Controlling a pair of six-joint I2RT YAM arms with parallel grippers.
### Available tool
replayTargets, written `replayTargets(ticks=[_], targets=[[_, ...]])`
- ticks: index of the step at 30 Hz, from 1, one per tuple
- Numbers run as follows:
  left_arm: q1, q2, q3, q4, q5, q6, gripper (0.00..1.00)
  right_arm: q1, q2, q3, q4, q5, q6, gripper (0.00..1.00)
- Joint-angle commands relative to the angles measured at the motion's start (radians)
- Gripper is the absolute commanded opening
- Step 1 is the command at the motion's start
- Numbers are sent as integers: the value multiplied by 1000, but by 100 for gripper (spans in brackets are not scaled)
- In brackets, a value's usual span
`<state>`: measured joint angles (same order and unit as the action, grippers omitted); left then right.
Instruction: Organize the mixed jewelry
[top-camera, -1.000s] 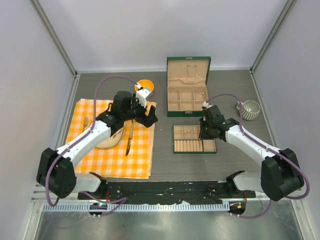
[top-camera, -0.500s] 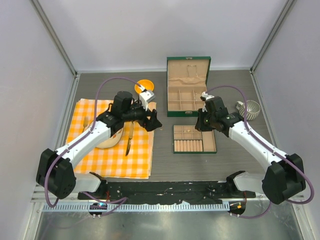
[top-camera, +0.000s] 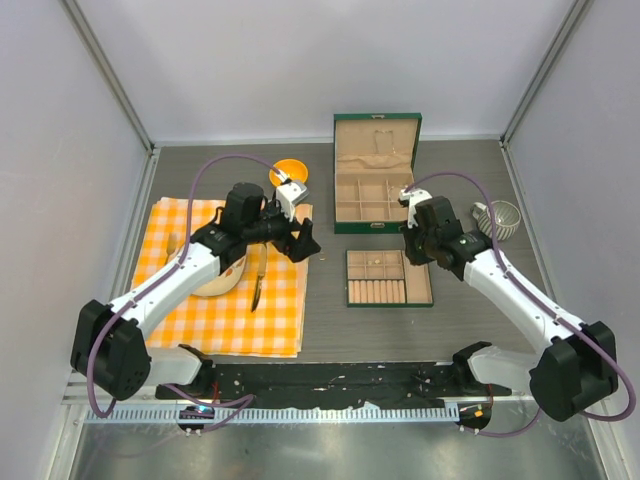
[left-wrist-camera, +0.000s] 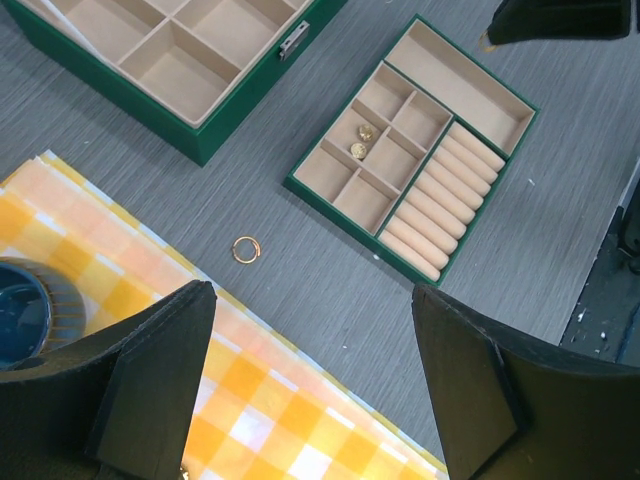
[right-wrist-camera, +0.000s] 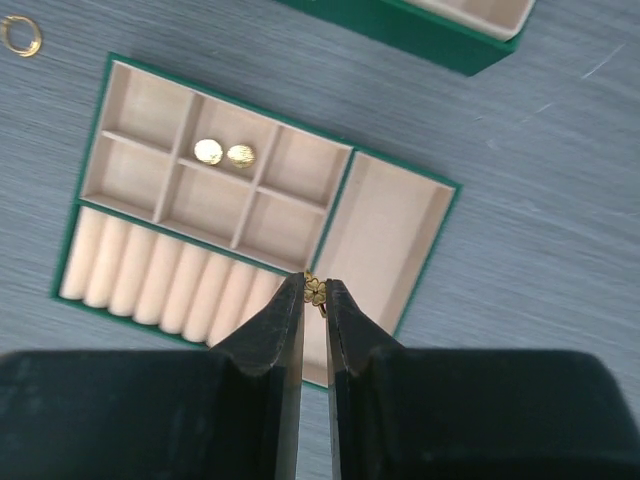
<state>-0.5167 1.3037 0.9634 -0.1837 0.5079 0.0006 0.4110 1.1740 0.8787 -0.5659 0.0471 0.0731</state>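
Nearest the bases, the left arm lies low across the orange checked cloth (left-wrist-camera: 280, 420). Its wrist is turned down and its left pincer (left-wrist-camera: 312, 292) is spread wide and empty, hanging over the cloth's edge. Just past that edge a gold ring (left-wrist-camera: 245, 249) lies loose on the tabletop (top-camera: 330, 330), unsorted.

Further out is the green tray (right-wrist-camera: 385, 240), with two gold studs (right-wrist-camera: 224, 153) already in one of its small squares. The right arm reaches forward and inward over it, wrist tipped steeply down. The right pincer (right-wrist-camera: 315, 282) is clenched on a small gold piece (right-wrist-camera: 316, 292), perhaps clover-shaped, though it is too tiny to be sure. Its tip hangs above the line where the ring rolls meet the long side compartment.

The step in hand looks like placing this piece. The next move calls for settling over one chosen compartment, lowering and letting go. Behind the tray stands the open jewelry box (top-camera: 375, 150).
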Motion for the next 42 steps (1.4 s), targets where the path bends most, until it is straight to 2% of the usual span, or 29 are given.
replayTargets(ticks=[1, 5, 9, 15, 21, 23, 32, 38, 42], targets=[[-3, -37, 14, -13, -25, 32, 84, -18, -42, 83, -49, 76, -229, 1], [-3, -40, 18, -28, -43, 39, 84, -23, -27, 184, -106, 54, -343, 1], [-3, -41, 21, -30, -75, 27, 84, -26, 39, 276, -187, 47, -313, 1], [-3, -29, 14, -40, -126, 6, 84, -26, 122, 302, -252, -22, -76, 1], [-2, 12, 81, -158, -227, 71, 84, -26, 108, 189, -218, -147, 179, 1], [3, 43, 142, -242, -268, 72, 83, -24, 81, 122, -200, -156, 237, 1], [6, 132, 342, -442, -385, 150, 83, 20, 39, -13, -197, -40, 421, 1], [6, 215, 428, -445, -385, 81, 83, 38, 62, 9, -170, 124, 451, 1], [6, 235, 439, -428, -378, 53, 83, 41, 82, -10, -140, 141, 481, 1]])
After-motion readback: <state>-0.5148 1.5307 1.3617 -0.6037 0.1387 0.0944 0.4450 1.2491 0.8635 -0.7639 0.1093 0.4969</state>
